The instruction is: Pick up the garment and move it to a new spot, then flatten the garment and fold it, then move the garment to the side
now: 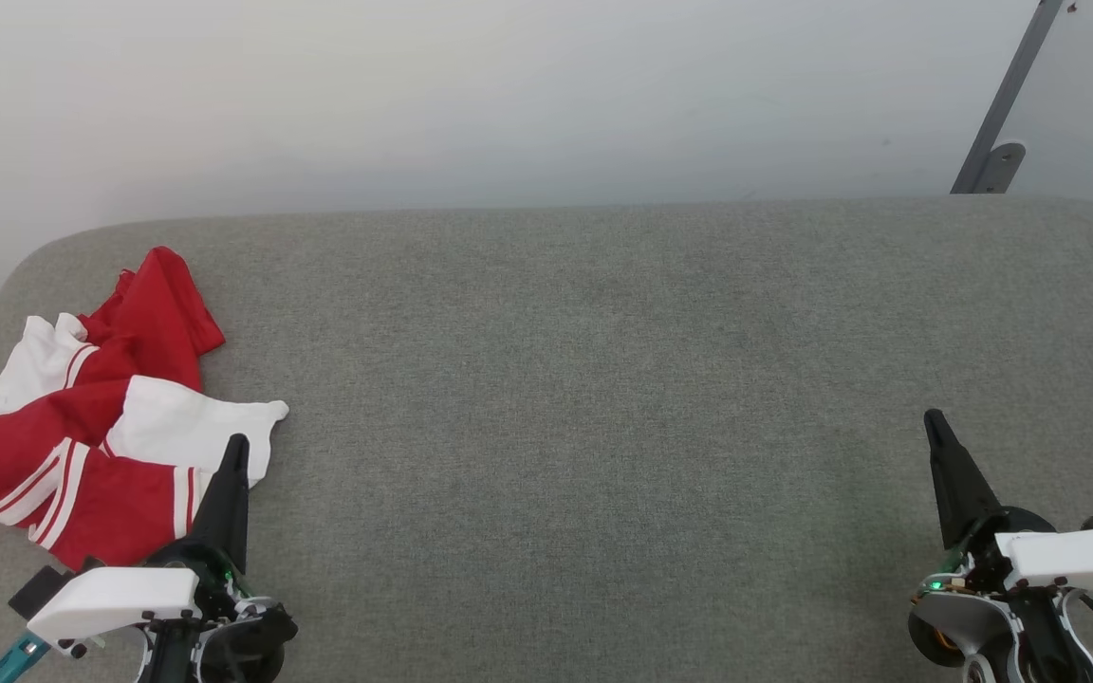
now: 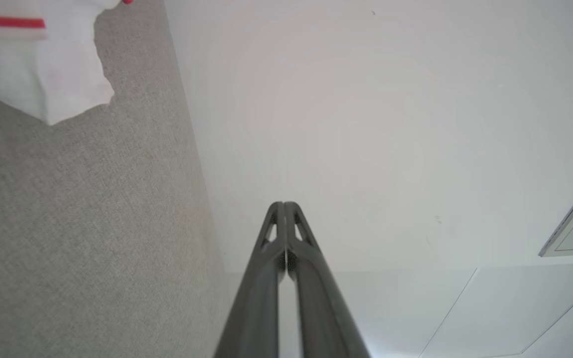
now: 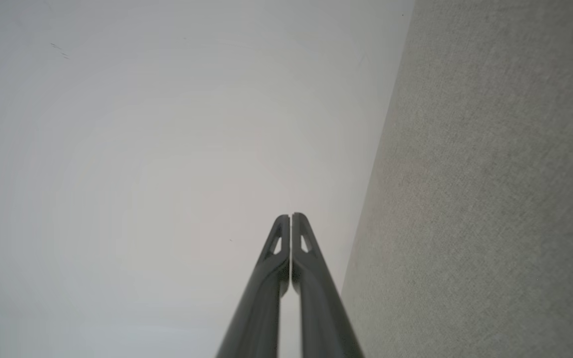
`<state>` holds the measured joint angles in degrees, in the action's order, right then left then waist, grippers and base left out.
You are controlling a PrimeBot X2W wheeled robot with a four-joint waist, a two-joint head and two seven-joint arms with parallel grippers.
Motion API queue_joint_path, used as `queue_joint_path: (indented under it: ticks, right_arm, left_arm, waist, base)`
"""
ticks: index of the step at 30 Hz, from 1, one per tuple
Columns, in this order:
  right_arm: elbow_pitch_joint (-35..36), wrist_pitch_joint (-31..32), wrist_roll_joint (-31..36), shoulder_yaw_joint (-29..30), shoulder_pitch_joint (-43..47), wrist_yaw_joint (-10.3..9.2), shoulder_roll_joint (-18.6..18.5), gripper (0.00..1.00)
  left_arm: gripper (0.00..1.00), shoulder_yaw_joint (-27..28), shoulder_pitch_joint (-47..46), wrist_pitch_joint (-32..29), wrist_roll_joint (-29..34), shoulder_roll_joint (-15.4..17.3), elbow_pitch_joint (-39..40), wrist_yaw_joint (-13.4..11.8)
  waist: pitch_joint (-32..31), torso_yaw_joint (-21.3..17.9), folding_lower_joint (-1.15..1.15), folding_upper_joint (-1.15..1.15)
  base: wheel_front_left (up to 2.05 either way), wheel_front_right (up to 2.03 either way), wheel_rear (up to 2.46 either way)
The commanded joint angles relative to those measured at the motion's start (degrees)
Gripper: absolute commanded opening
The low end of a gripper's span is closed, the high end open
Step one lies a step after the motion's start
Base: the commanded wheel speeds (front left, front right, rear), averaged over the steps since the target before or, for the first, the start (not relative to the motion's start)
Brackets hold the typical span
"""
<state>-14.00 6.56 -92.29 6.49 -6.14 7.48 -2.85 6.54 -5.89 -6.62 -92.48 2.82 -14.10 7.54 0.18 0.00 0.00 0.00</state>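
Head view: I have my left gripper (image 1: 236, 444), fingers together, over the garment's right edge; my right gripper (image 1: 933, 418), likewise closed, is well apart from it.

Red and white cloth on flecked grey.
The garment (image 1: 82, 417) is bright red with plain white panels, edged in thin red-and-white stripes. The padded surface (image 1: 603, 427) under it is a heathered mid-grey weave, and the wall (image 1: 509, 95) is a flat off-white. The left gripper (image 1: 237, 444) and right gripper (image 1: 934, 417) have matt black fingers and glossy white wrist covers (image 1: 115, 599). The metal strut (image 1: 1007, 104) is dull grey.
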Motion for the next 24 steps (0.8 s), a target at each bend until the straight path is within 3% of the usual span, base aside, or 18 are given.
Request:
queue_joint_path:
  ticks: [1,11,12,24]
  right_arm:
    - [-0.1,0.0,-0.3,0.1,-0.2,0.02,0.1,0.00]
    - [-0.1,0.0,-0.3,0.0,-0.2,0.02,0.1,0.00]
    - [0.0,0.0,0.0,0.0,0.0,0.00,0.0,1.00]
    - [-2.9,-1.1,1.5,-0.5,-0.7,0.00,-0.6,1.00]
  left_arm:
    - [0.00,0.0,-0.7,0.0,0.1,0.1,0.1,-0.1]
    - [0.00,0.0,-0.7,0.0,0.1,0.1,0.1,-0.1]
    - [1.00,0.0,0.0,0.0,0.0,0.0,0.0,0.0]
    - [1.00,-0.9,-0.2,2.6,3.2,0.6,-2.6,0.0]
  waist:
    - [0.0,0.0,0.00,0.00]
    - [0.0,0.0,0.00,0.00]
    - [0.0,0.0,0.00,0.00]
    - [0.1,0.0,0.00,0.00]
  base:
    - [0.00,0.00,0.00]
    - [0.00,0.00,0.00]
    - [0.00,0.00,0.00]
    - [0.00,0.00,0.00]
